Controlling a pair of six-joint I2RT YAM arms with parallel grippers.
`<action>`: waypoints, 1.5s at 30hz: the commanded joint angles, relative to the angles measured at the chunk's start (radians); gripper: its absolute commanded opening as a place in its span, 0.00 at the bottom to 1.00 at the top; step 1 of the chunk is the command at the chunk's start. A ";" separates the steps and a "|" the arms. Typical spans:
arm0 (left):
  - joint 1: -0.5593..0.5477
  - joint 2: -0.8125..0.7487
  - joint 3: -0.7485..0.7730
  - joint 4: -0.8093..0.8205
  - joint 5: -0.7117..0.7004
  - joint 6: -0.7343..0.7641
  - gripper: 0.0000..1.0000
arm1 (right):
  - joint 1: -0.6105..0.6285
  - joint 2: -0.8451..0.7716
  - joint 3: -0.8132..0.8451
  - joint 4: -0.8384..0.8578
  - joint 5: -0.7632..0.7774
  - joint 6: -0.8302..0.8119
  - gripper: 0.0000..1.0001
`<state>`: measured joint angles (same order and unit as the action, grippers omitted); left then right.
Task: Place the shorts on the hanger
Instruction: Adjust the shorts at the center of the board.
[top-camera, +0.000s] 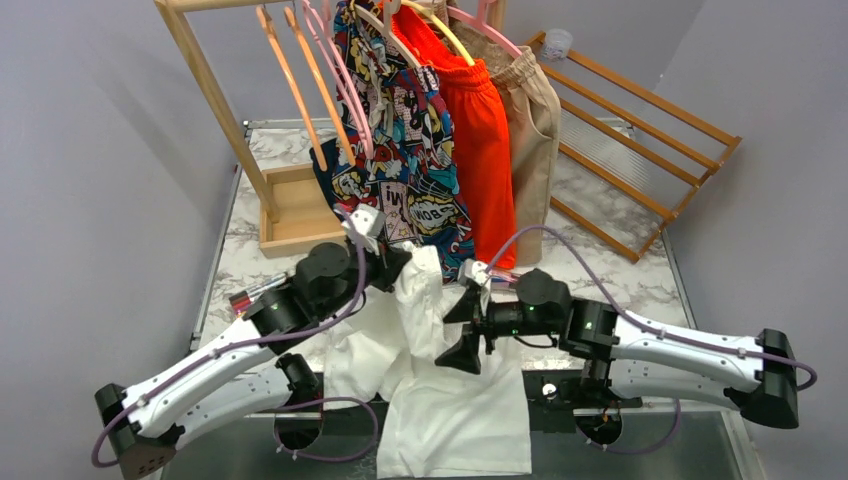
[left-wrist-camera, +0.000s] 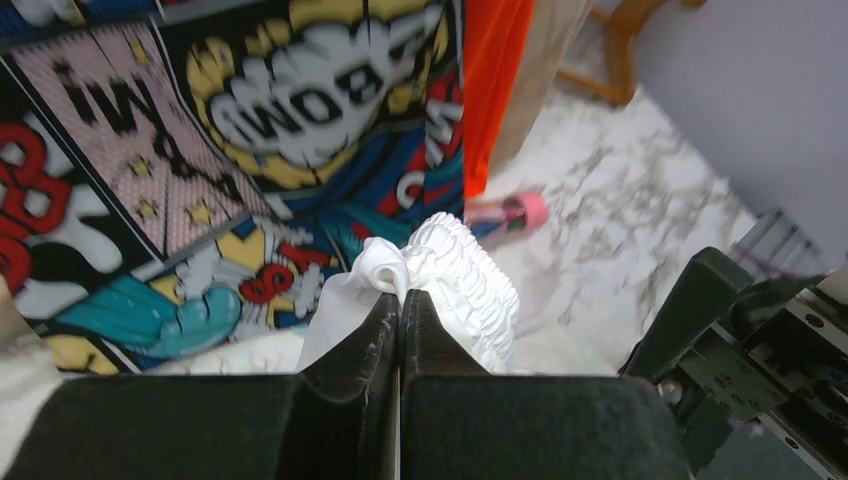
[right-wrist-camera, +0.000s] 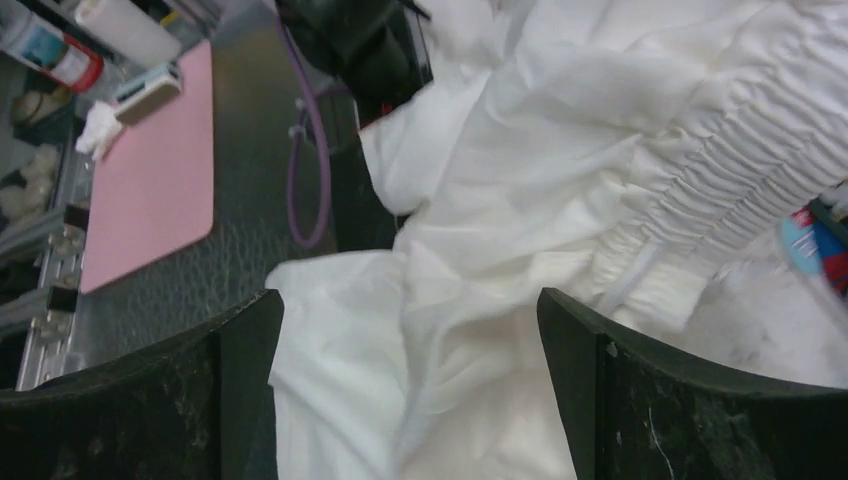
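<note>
The white shorts (top-camera: 450, 400) lie crumpled on the marble table between the two arms, one corner of them lifted. My left gripper (top-camera: 405, 262) is shut on the gathered waistband (left-wrist-camera: 465, 280), and a fold of cloth bulges out above its closed fingertips (left-wrist-camera: 400, 297). My right gripper (top-camera: 462, 328) stands open just right of the raised cloth. In the right wrist view its gripper (right-wrist-camera: 410, 310) has loose white fabric (right-wrist-camera: 520, 200) between the wide-apart fingers, untouched. An empty light-pink hanger (top-camera: 349, 108) hangs on the wooden rack at the back.
On the rack hang comic-print shorts (top-camera: 400, 150), orange-red shorts (top-camera: 480, 130), beige shorts (top-camera: 535, 130) and orange hangers (top-camera: 290, 75). The rack's wooden base tray (top-camera: 295, 215) sits behind the left arm. A slatted wooden frame (top-camera: 640, 140) leans at the right. A small pink object (left-wrist-camera: 510, 212) lies on the marble.
</note>
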<state>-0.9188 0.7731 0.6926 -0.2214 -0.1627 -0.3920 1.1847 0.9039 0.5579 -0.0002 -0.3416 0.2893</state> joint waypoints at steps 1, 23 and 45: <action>-0.003 -0.102 0.104 0.035 -0.098 0.109 0.00 | 0.006 -0.077 0.159 -0.139 0.146 -0.074 1.00; -0.003 -0.550 -0.164 0.154 0.137 0.024 0.00 | 0.006 -0.047 0.032 0.297 0.385 -0.006 0.78; -0.004 -0.611 -0.167 0.136 0.242 -0.001 0.00 | 0.006 0.146 0.065 0.598 0.221 0.019 0.73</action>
<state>-0.9188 0.1791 0.5156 -0.1143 0.0357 -0.3775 1.1847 1.0298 0.5854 0.5217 -0.0956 0.3096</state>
